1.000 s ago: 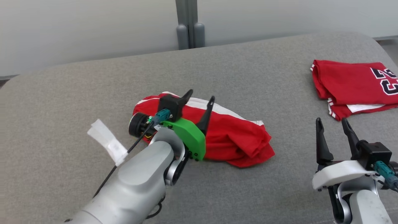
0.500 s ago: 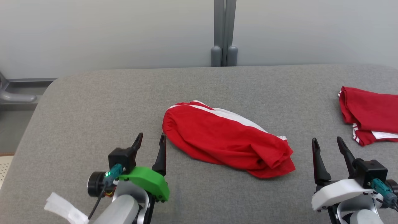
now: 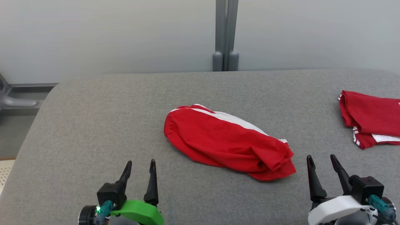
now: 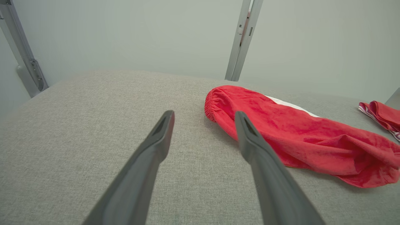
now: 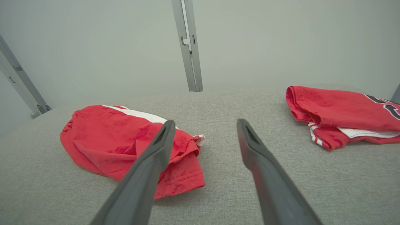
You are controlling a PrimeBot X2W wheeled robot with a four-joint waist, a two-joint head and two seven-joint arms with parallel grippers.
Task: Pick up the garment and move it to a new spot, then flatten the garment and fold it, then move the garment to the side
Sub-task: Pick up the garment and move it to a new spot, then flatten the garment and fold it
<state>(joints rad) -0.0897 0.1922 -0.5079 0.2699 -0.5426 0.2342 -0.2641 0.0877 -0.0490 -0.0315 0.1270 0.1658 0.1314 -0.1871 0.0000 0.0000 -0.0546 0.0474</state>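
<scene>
left end effector (image 3: 140, 162): released, empty | right end effector (image 3: 321, 157): released, empty | garment (image 3: 225, 140): red, crumpled, lying mid table (image 3: 93, 125), between both end effectors, touching neither

Two red garments (image 3: 225, 143) (image 3: 372, 115), two hands (image 3: 140, 162) (image 3: 321, 156), one grey padded surface (image 3: 93, 125).

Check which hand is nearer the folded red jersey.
Right. The right hand sits just short of the jersey, slightly to its left; the left hand is far left, past the red shorts.
</scene>
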